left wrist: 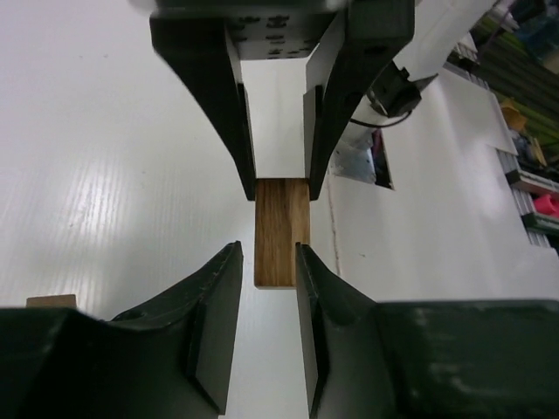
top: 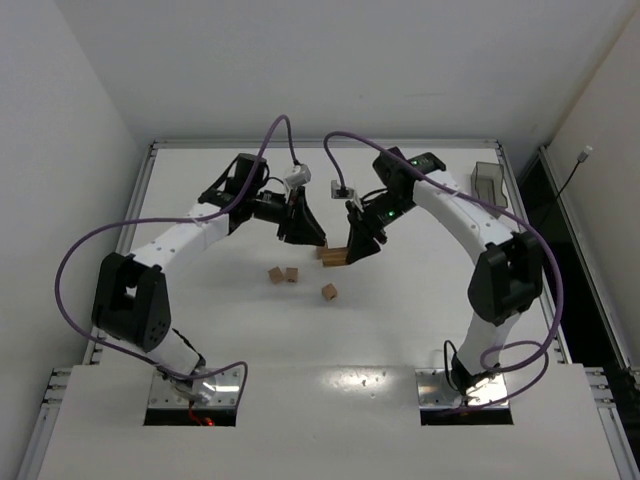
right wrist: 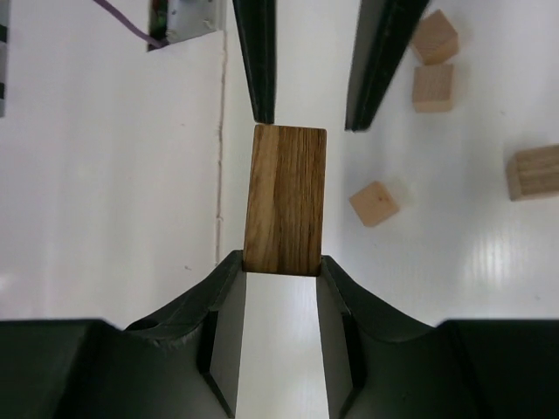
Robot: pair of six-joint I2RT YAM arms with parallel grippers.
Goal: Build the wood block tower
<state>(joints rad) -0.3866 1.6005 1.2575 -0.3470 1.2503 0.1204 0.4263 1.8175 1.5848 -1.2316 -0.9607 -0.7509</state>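
Grey bin (top: 487, 182) at the far right edge of the tabletop (top: 400, 330); contents I cannot tell. Right claw clamps one wooden brick (right wrist: 284, 201) mid-table; left claw is letting go of it. Loose cubes (top: 282, 274) lie near it, well away from the edges.

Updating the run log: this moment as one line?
left gripper letting go of dark-brown wooden brick | right gripper shut on its other end | light wooden blocks loose nearby
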